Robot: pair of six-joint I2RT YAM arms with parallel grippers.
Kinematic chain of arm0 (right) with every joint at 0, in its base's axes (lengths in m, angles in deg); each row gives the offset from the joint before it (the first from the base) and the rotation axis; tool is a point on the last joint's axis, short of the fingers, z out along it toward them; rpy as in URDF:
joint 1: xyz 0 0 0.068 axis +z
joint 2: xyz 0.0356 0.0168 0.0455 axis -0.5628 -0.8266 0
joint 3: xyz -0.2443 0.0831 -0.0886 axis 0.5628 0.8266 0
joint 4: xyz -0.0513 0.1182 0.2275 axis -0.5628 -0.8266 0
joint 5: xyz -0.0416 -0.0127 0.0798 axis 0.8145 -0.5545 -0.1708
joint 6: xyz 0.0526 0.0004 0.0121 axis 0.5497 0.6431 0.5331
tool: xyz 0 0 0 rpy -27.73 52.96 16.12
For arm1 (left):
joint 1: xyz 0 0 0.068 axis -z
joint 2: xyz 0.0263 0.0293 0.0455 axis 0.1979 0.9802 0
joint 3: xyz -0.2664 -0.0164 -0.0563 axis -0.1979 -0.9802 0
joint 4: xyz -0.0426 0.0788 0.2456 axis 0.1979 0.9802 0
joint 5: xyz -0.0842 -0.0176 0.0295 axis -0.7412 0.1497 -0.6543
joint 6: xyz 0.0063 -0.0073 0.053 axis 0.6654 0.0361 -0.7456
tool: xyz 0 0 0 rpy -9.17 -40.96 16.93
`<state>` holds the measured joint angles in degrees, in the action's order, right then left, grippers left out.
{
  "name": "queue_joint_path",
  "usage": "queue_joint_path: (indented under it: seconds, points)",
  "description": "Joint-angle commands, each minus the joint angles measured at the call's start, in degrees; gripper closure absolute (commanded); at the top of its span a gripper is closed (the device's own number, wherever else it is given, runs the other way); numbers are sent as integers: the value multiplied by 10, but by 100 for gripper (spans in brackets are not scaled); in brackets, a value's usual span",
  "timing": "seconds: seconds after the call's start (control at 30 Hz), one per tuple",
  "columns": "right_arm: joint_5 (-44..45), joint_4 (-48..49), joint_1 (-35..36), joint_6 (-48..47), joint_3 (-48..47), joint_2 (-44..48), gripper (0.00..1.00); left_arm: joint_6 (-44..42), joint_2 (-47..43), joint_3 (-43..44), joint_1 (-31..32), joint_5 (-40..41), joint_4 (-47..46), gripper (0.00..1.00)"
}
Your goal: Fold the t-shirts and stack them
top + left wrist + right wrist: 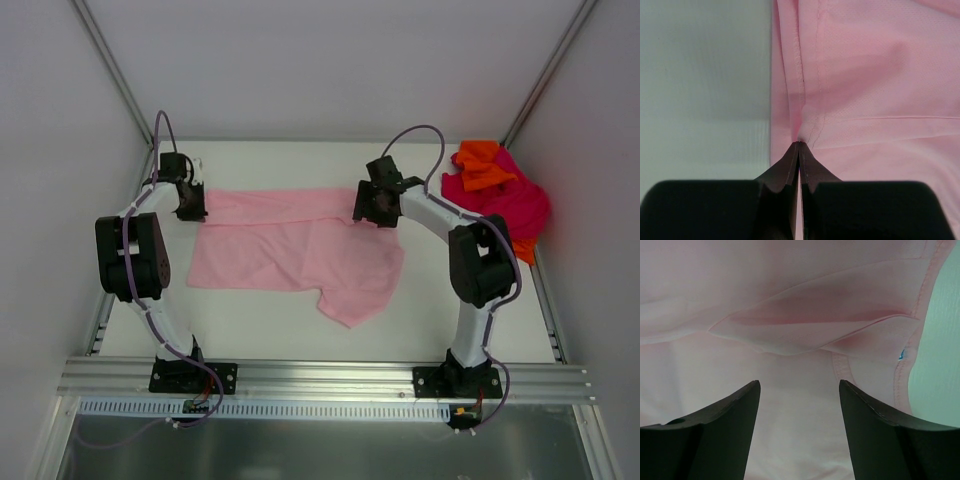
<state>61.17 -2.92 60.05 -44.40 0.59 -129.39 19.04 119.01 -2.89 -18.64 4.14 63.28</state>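
The fine-knit light pink t-shirt (290, 245), with stitched hems, lies spread mid-worktop (260, 320). The left jaws are fully closed, pinching its hem. The right jaws stand partly open over a raised fold, gripping nothing. A blue seam mark (901, 355) is too small to read. The magenta-red t-shirt (515, 205) and orange t-shirt (480, 165) lie crumpled at the far right.

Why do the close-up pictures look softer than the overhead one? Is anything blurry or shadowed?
Top external view: even light, sharp throughout, hardly any shadow on the light pink t-shirt. Left wrist view: stitching crisp, the left gripper dark and blurred from nearness, uneven shading across the table. Right wrist view: the right gripper a soft-edged silhouette, and a fold casts a deeper pink shadow.
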Motion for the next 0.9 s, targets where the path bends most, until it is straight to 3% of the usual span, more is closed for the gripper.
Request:
queue_joint_path:
  seconds: [0.0, 0.47, 0.73, 0.8, 0.87]
  points:
    - [42, 16, 6, 50, -35, -18, 32, -8, -16, -5, -3, 7, -1, 100]
    - [62, 59, 15, 121, -63, -69, 45, -15, -13, -10, -7, 5, -7, 100]
    - [75, 27, 17, 130, -91, -90, 51, -11, -14, -3, -16, -10, -9, 100]
    - [76, 27, 18, 130, -92, -91, 55, -11, -13, -3, -17, -14, -9, 100]
    - [79, 27, 18, 130, -92, -91, 67, -10, -9, 0, -17, -17, -10, 100]
